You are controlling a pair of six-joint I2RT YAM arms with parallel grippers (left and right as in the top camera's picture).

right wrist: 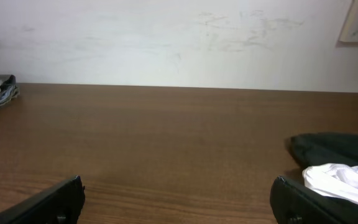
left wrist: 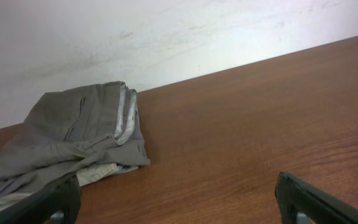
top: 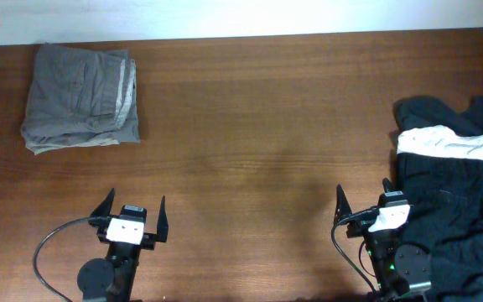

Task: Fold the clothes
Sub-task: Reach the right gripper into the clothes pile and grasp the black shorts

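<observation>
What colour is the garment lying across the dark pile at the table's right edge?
The garment is white, best seen in the overhead view.

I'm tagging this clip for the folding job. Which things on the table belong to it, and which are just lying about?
Belong to the job:
black clothes, heaped at the right edge
white garment, among them
grey garment, folded, at the far left corner

Just lying about:
nothing

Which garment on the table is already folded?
The grey-khaki garment at the far left, a neat stack with a pale stripe; the black clothes and white garment at the right lie in a crumpled heap.
</observation>
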